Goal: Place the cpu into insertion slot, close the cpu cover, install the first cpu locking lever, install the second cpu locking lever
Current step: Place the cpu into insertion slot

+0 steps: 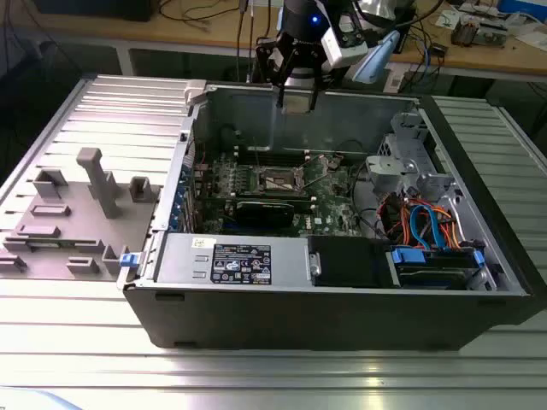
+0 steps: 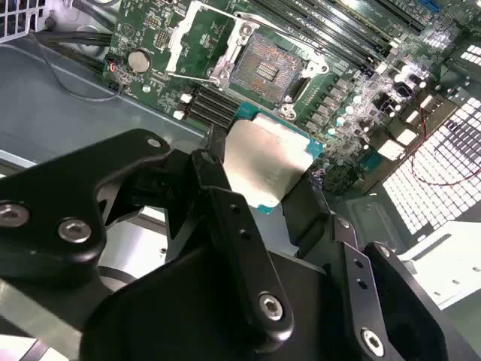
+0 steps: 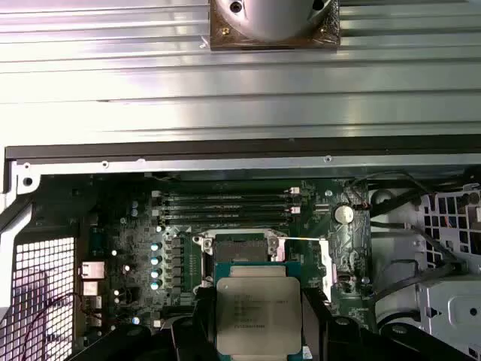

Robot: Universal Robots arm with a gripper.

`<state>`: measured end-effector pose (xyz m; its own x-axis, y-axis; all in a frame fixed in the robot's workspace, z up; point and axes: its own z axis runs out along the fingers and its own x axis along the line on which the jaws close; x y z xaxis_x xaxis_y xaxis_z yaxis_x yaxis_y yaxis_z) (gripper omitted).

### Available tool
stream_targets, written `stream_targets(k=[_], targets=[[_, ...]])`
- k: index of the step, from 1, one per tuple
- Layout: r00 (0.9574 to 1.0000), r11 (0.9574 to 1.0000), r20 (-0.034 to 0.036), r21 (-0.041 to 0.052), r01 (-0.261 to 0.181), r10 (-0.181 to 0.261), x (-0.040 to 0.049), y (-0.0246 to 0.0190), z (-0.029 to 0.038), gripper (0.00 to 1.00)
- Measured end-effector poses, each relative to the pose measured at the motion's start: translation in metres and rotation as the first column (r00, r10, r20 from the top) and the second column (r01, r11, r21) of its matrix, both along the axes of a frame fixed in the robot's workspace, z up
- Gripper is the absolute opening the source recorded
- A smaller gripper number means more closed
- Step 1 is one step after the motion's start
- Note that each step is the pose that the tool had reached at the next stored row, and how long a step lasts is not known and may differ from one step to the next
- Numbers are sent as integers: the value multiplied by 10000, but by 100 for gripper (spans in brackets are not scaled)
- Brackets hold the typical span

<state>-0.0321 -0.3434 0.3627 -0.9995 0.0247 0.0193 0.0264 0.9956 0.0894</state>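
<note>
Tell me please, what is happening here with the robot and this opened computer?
The robot arm's gripper is holding a small square chip by its edges, in the air above the open computer case. Below it, on the green board, the socket is empty, and its metal cover stands swung open beside it. The chip is not yet in the socket.

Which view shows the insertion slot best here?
The second wrist view: the insertion slot lies open and unobstructed beyond the held cpu. In the first wrist view the cpu hides part of it; the exterior view shows it far off.
</note>
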Motion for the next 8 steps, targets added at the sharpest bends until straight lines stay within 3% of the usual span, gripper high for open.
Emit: stream_targets(k=[8], targets=[[10000,10000,0,-1,18,-18,0,0,0,54]])
